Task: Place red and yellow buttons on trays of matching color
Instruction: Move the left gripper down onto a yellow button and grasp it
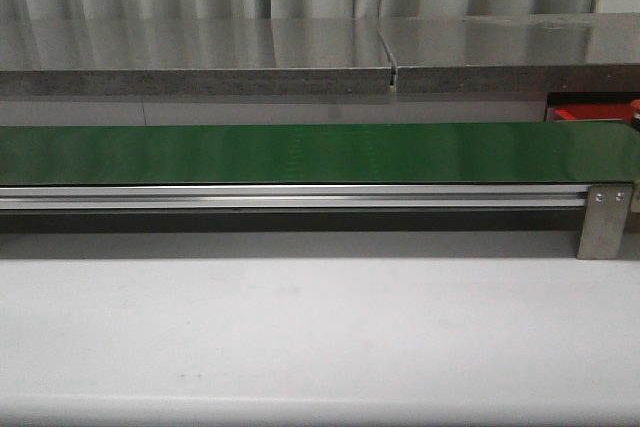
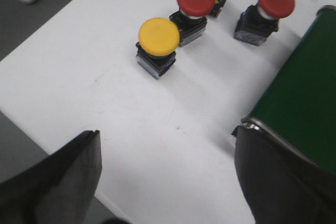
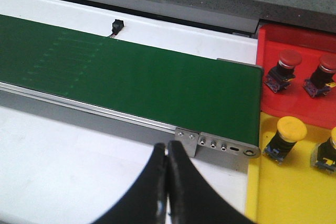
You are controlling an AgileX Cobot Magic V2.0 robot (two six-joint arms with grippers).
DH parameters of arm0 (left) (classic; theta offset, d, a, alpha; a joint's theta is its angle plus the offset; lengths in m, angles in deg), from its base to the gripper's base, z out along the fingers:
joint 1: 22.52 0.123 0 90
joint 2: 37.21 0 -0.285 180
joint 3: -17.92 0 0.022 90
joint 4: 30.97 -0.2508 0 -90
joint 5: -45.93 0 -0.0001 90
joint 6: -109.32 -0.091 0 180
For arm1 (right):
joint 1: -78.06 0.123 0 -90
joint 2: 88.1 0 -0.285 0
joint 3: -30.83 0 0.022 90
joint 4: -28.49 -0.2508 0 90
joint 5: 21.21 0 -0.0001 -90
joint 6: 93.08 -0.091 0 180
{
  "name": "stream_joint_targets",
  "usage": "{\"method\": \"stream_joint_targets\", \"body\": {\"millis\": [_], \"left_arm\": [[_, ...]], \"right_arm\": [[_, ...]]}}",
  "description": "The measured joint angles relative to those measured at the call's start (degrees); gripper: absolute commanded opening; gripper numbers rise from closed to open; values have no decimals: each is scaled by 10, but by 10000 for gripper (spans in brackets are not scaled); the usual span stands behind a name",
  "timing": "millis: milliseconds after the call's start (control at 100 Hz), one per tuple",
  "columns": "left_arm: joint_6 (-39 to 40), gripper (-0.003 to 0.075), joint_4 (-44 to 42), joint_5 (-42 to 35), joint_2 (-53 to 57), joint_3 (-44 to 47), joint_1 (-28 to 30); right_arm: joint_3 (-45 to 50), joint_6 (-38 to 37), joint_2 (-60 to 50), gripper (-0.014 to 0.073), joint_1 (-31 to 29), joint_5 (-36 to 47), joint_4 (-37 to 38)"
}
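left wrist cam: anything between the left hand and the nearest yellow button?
Nothing. In the left wrist view only bare white table lies between the open left hand and the nearest yellow button.

Even, soft overhead light; faint shadows, mild belt (image 1: 320,152) glare, slight blur.

Left gripper (image 2: 167,182): jaws spread wide apart, nothing between them. Two dark fingers (image 2: 63,182) visible at lower corners of left wrist view, one on each side. Gripper hangs above worktop (image 2: 79,87), angled down toward it, touching nothing.

Right gripper (image 3: 167,182): jaws pressed together, fingertips meeting in thin seam, nothing held. Dark fingers taper up to narrow point in right wrist view. Gripper hangs clear above worktop, no contact seen.

Neither arm appears in front view.
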Motion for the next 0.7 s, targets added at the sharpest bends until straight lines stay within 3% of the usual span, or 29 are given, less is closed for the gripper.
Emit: {"method": "stream_joint_targets", "body": {"millis": [190, 440, 700], "left_arm": [[-19, 514, -1, 98, -121, -127, 11], [-21, 514, 0, 174, -262, -263, 11], [-23, 513, 0, 190, -343, -335, 11]], "right_arm": [[0, 0, 0, -76, 0, 0, 0], [0, 0, 0, -76, 0, -1, 0], [0, 0, 0, -76, 0, -1, 0]]}}
